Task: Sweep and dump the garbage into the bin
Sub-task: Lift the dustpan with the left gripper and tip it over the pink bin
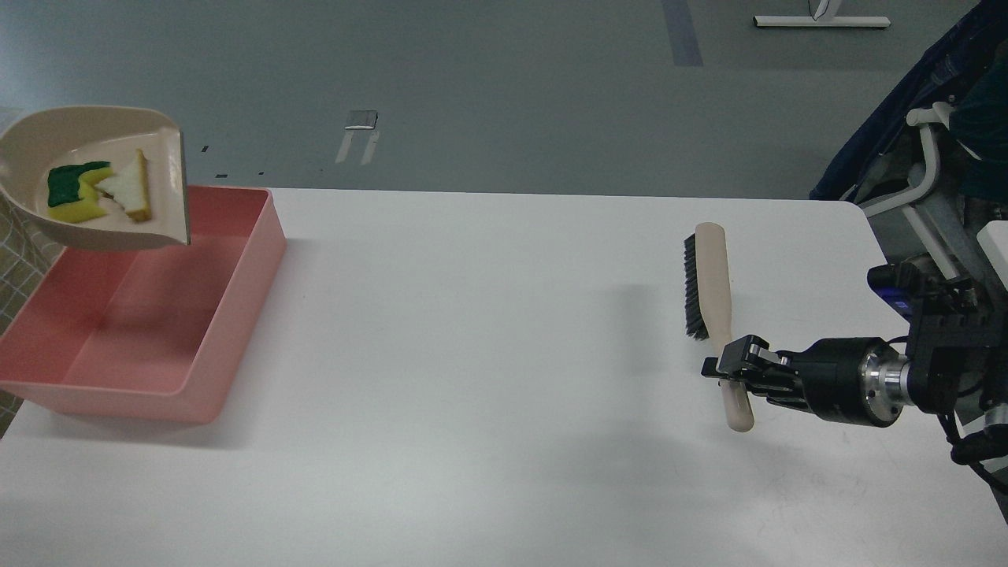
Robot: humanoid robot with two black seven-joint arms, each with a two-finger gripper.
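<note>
The beige dustpan (161,189) hangs in the air above the far left part of the pink bin (236,315). In it lie the yellow sponge scrap with a green top (69,193) and the white bread-like slice with a tan crust (130,189). The dustpan's handle and my left gripper are beyond the left edge, out of view. My right gripper (734,368) is shut on the handle of a beige brush with black bristles (709,279), held over the table's right side.
The white table (472,378) spreads between the bin and the brush. A dark blue and white chair-like frame (929,157) stands off the table's far right corner. Grey floor lies beyond the far edge.
</note>
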